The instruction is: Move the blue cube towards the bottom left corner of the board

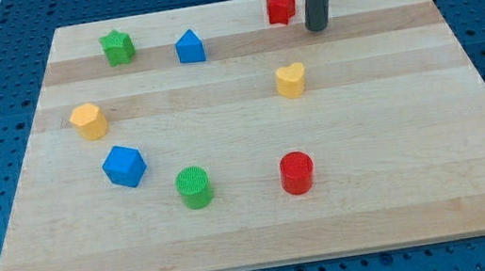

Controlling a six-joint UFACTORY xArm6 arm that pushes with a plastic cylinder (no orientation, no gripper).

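Much bare board (401, 180) separates blue cube (124, 165), my tip (318, 27).

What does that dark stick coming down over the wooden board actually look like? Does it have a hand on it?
No hand or claw shows. It is a plain, straight, dark grey round rod, smooth and unmarked, with no cables visible. My tip is a flat, blunt end, just right of the red star block.
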